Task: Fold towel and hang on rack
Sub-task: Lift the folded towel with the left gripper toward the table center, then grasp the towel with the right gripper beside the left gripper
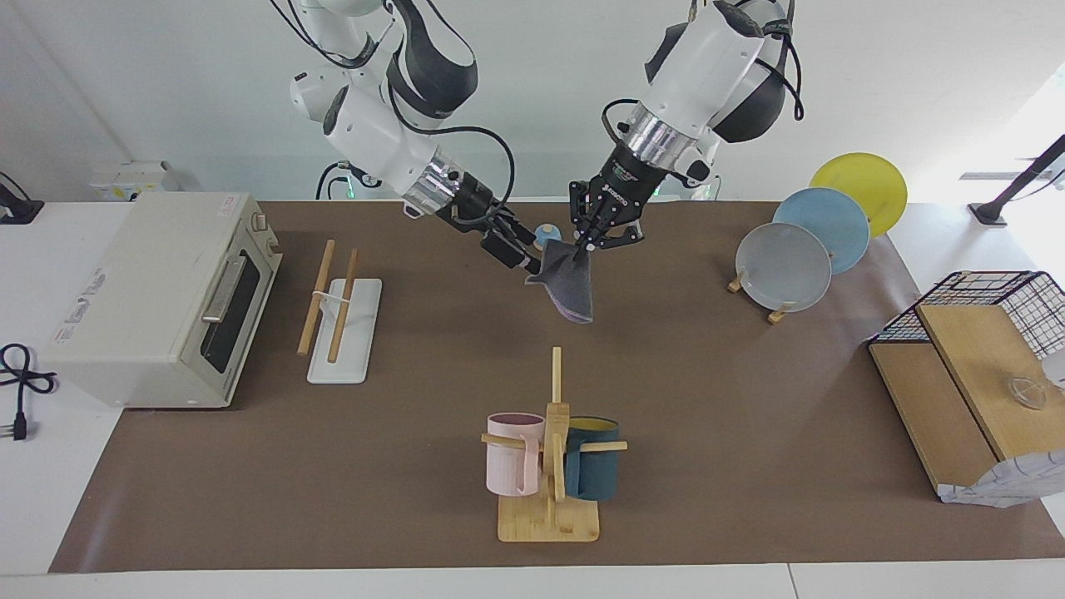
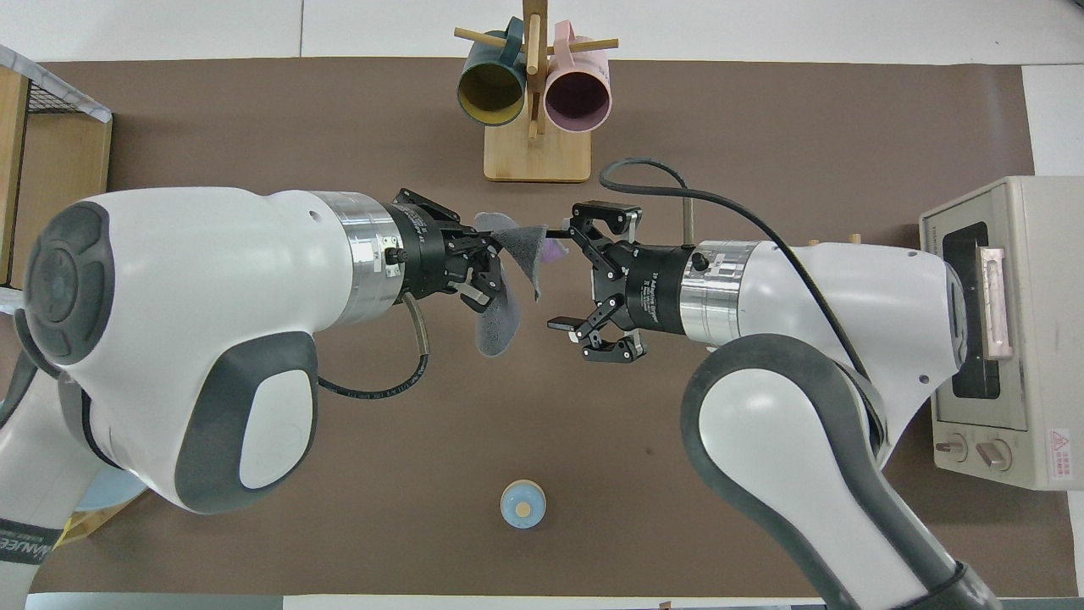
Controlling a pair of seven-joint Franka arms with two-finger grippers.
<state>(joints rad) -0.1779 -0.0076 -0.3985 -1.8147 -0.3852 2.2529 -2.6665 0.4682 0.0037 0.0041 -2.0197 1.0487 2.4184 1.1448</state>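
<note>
we saw the left gripper [image 1: 585, 243] clamped on the upper corner of the towel [image 1: 567, 287], holding it in the air over the middle of the brown table mat [image 1: 715, 374], so that the cloth hung down in a loose point with its dark grey face outward. in the overhead view a sliver of the purple face showed between the folds. the right gripper [image 1: 517, 252] stood with its fingers spread wide, level with the hanging towel and right beside its free edge; one fingertip seemed to reach the cloth in the overhead view, but we could not tell whether it touched.

the rack [image 1: 343, 320] sat untouched toward the right arm's end of the table, just in front of the toaster oven [image 1: 162, 295], its two wooden rods bare. the mug tree [image 1: 552, 453] with its pink and teal mugs lay farther from the robots than the towel, and a small blue knob-topped lid [image 2: 522, 504] lay nearer to them.

we judged the step in hand to be a hand-over, done in the air between two arms: the towel was lifted but not yet doubled and not yet near the rack. the next move, as we read it, called for the right gripper to close on the free corner or edge without tugging the cloth from the left grip.
</note>
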